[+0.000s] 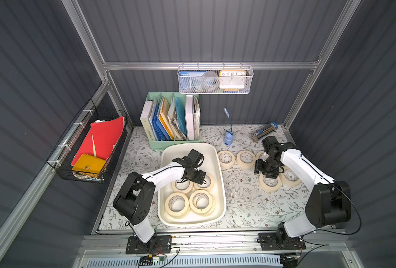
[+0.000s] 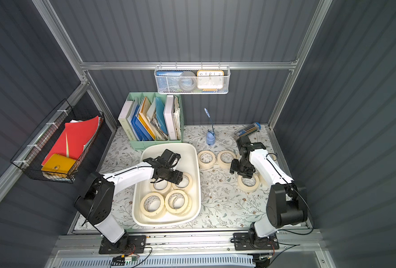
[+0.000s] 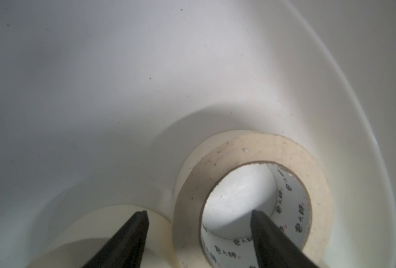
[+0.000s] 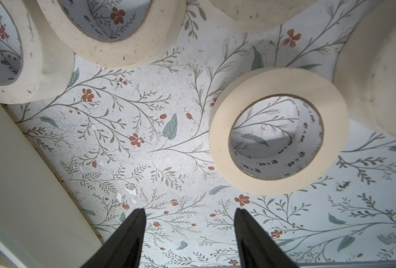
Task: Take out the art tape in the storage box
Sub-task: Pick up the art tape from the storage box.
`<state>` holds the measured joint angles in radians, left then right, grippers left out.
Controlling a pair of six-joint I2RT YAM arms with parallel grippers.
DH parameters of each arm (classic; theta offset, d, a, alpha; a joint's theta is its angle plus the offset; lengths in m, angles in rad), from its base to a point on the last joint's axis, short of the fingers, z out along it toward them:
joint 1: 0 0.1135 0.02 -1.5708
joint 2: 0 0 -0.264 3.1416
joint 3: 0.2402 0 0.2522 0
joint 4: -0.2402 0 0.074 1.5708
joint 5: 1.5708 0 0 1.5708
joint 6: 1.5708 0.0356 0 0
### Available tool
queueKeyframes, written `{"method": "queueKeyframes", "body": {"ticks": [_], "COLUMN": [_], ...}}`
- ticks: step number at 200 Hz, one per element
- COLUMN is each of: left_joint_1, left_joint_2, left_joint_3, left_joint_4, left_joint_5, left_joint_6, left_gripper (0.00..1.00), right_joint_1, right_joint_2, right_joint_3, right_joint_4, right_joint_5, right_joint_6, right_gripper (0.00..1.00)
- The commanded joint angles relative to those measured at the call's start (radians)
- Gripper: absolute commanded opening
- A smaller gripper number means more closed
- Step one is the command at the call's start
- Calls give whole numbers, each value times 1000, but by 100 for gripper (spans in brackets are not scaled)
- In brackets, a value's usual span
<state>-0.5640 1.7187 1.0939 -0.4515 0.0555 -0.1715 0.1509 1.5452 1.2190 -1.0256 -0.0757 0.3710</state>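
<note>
The white storage box (image 1: 223,185) holds several cream art tape rolls lying flat (image 1: 178,204). My left gripper (image 1: 198,179) reaches down into the box over the far right roll (image 1: 210,183). In the left wrist view the gripper (image 3: 198,212) is open. One finger sits inside that roll's (image 3: 250,150) core and the other outside its wall, over a neighbouring roll (image 3: 113,220); neither presses the wall. My right gripper (image 1: 267,172) hovers open and empty over the floral table (image 4: 190,210), among several rolls lying there (image 1: 226,159), one close by (image 4: 278,130).
A mint-green file organiser (image 1: 171,120) stands just behind the box. A blue desk lamp (image 1: 228,137) and a tube of pencils (image 1: 264,132) are at the back right. A white mesh basket (image 1: 215,80) hangs on the rear rail, a black wire basket (image 1: 102,112) on the left wall.
</note>
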Motion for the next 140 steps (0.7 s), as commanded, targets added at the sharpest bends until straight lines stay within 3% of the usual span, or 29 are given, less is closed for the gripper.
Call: {"method": "queueKeyframes", "body": {"ticks": [1, 79, 140], "left_joint_1": [3, 3, 3], "left_joint_2": [43, 83, 7], "left_joint_3": [9, 43, 160], "left_joint_4": [-54, -39, -152], "left_joint_5": [29, 22, -72], "left_joint_6": [27, 30, 2], "left_gripper": [68, 24, 19], "right_joint_1": [37, 170, 372], "right_joint_2": [-26, -65, 65], "right_joint_3": [11, 48, 313], "right_joint_4": [-34, -55, -46], "right_joint_5": [-19, -21, -21], "right_joint_6": [30, 68, 88], "right_gripper": [67, 66, 66]}}
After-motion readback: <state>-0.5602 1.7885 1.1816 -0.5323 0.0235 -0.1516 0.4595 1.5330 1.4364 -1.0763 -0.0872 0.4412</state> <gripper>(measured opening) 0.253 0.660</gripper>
